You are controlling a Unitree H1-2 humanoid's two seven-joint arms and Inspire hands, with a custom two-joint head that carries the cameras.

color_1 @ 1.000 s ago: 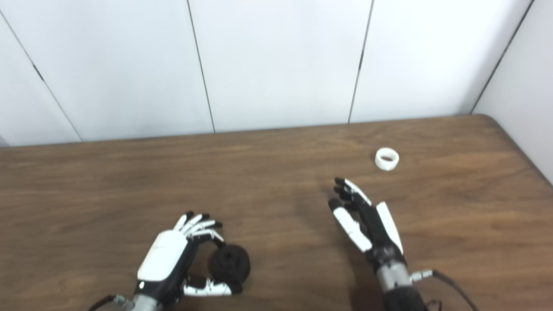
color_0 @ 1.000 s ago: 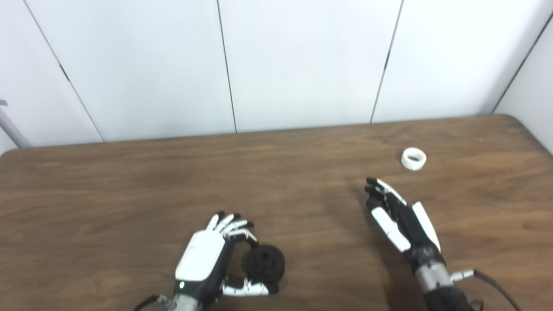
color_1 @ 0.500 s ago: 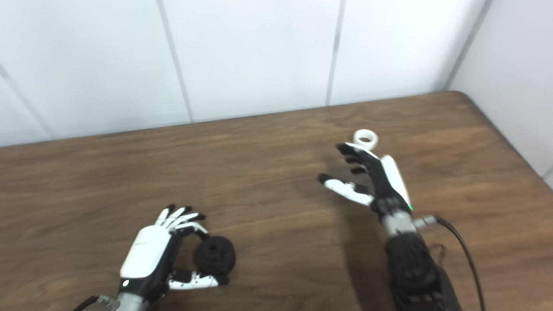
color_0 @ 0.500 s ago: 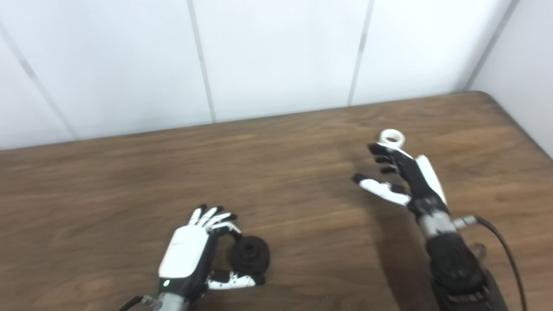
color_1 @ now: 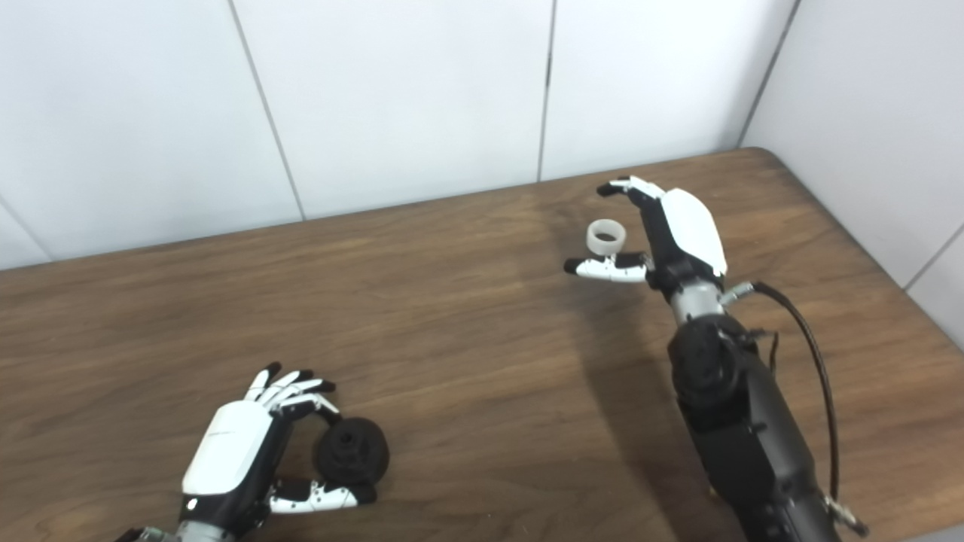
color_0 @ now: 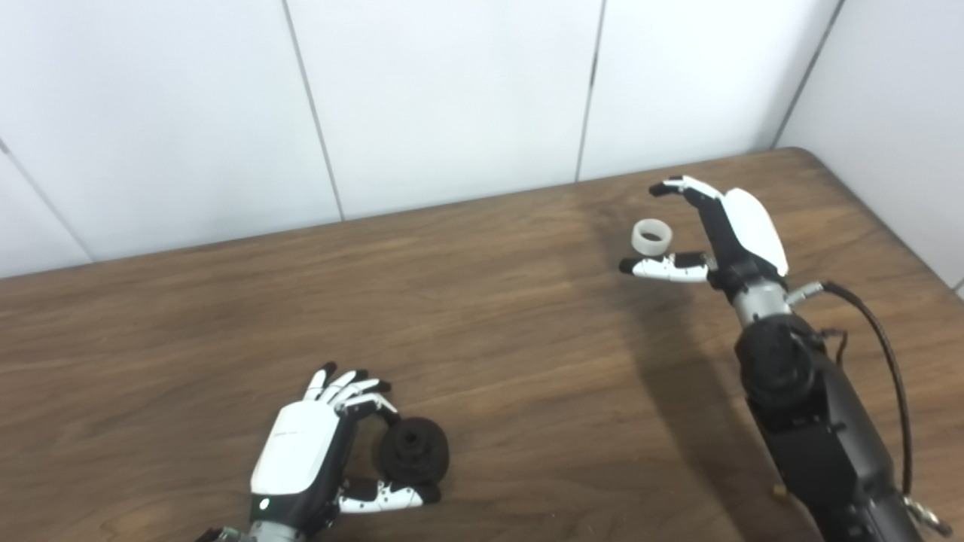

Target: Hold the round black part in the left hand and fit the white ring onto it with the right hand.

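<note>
On the brown wood-grain desk (color_0: 482,316), the left robot hand (color_0: 309,455) sits near the front edge with its fingers curled over and its thumb stretched beneath the round black ribbed part (color_0: 413,450), which rests on the desk between them; the fingertips seem to touch the part's edge, though a firm grasp cannot be confirmed from this angle. Well apart, toward the far right corner, the right robot hand (color_0: 712,229) is released, its fingers arched above and its thumb extended below the small white plastic ring (color_0: 651,236). The ring lies flat on the desk inside that gap, apparently untouched by either fingers or thumb. A black cable (color_0: 881,346) loops beside the right forearm.
</note>
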